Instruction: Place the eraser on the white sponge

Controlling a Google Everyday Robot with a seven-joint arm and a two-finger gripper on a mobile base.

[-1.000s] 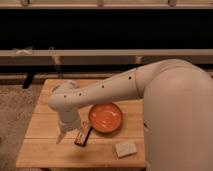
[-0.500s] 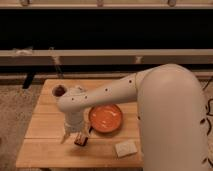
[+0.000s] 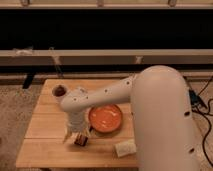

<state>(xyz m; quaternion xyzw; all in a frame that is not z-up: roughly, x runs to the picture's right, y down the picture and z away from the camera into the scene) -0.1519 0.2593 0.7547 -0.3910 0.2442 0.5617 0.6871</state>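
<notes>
Down front: end effector (image 3: 76, 134) over eraser (image 3: 81, 141)

Arm (image 3: 150, 100): plain off-white with small dark dots.
Gripper (image 3: 75, 135): same off-white, low over the table's front left, by the eraser.
Eraser (image 3: 81, 141): dark brown-black.
White sponge (image 3: 125, 148): cream, no pattern.
Bowl (image 3: 105, 119): bright orange, paler inside.
Table (image 3: 45, 127): light honey wood with plank lines.
Carpet (image 3: 15, 107): speckled beige.
Cable (image 3: 202, 105): black.
</notes>
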